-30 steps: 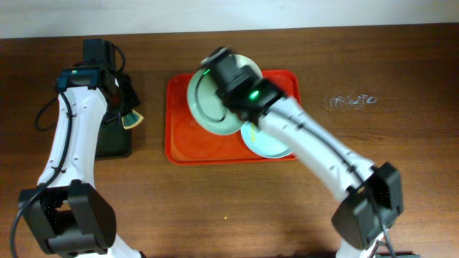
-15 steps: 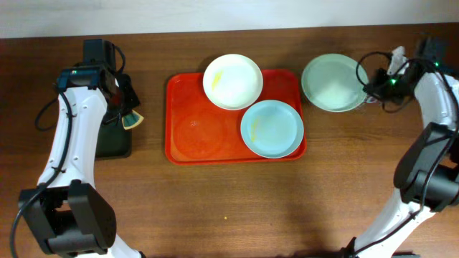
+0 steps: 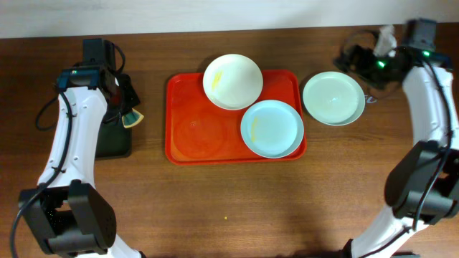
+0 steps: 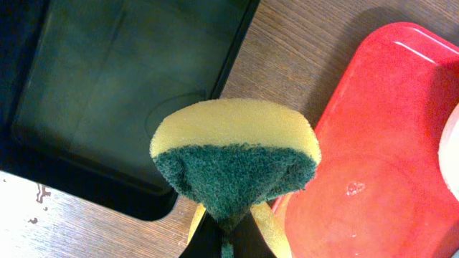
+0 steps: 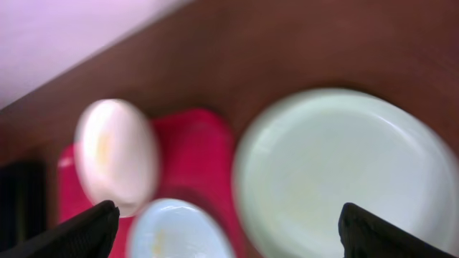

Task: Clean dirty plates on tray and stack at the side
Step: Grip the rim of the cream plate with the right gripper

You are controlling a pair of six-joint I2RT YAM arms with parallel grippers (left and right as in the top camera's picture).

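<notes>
The red-orange tray (image 3: 188, 136) holds a white plate (image 3: 232, 81) with a yellow smear, lying over its far rim, and a pale blue plate (image 3: 272, 128) at its right end. A mint plate (image 3: 333, 98) lies flat on the table to the right of the tray. My right gripper (image 3: 356, 63) hovers beyond that plate's far edge. In the blurred right wrist view it is open (image 5: 229, 229) and empty above the mint plate (image 5: 351, 172). My left gripper (image 4: 228, 240) is shut on a yellow-green sponge (image 4: 237, 158) between the black tray and the red tray (image 4: 387, 165).
A small black tray (image 3: 115, 140) sits left of the red tray, under my left arm; the left wrist view shows its dark floor (image 4: 122, 86). Faint white lettering marks the table by the mint plate. The back wall edge runs along the top.
My right arm carried the mint plate from over the tray to the table on the right, opened, and drew back from it. The left arm and sponge stayed still.
</notes>
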